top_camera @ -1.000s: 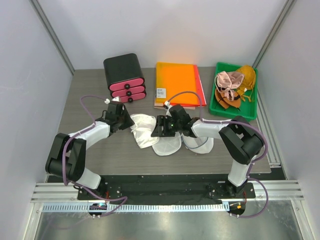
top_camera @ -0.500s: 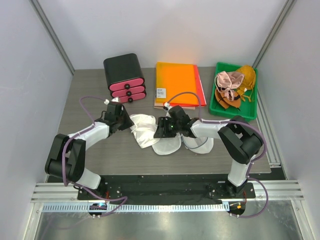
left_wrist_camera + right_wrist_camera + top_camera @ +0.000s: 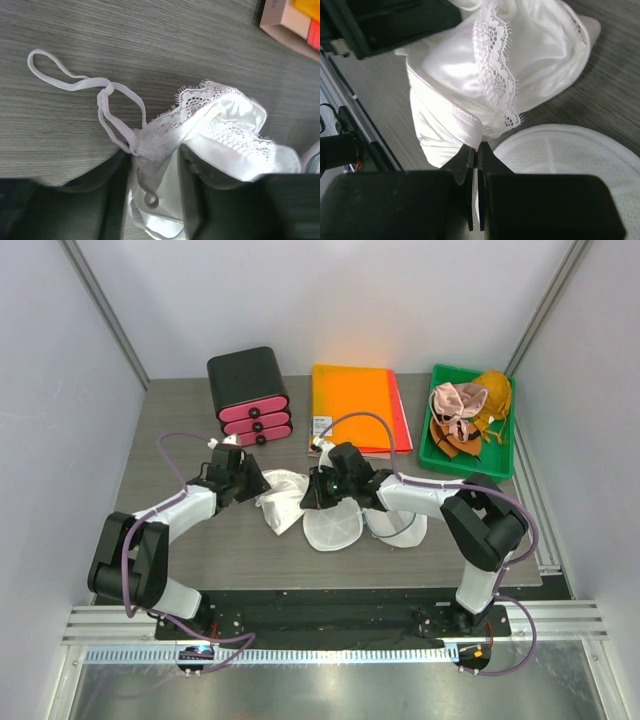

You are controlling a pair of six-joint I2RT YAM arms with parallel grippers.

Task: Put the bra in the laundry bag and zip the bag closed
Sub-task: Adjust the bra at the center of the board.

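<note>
Top external view, item one: bra (image 3: 283, 502), white satin with scalloped lace trim. It lies crumpled on the table (image 3: 180, 540) between the two grippers, outside the laundry bag and just beside its left half. In the left wrist view one thin strap loop (image 3: 65, 82) trails flat over the wood-grain surface, away from the bunched cups.

Item two: laundry bag (image 3: 335, 532), white round mesh case, unzipped. Its two ribbed halves are spread side by side near the front-centre of the table. The right half sits partly beneath the right arm.

Item three: right gripper (image 3: 311, 500), reaching in from the bag side. The right wrist view shows its fingertips (image 3: 469, 152) pressed together at the bra's lower hem, with a thin fold of satin caught between them.

Item four: left gripper (image 3: 256, 484), at the bra's opposite side. Its jaws stand apart with lace and satin filling the gap. Whether they press on the cloth cannot be told.

Item five, back row, left to right:
- black drawer unit (image 3: 248, 380) with three pink drawer fronts
- orange folder (image 3: 352, 405), lying flat
- green bin (image 3: 466, 472) holding pink and mustard garments (image 3: 462, 405)
</note>
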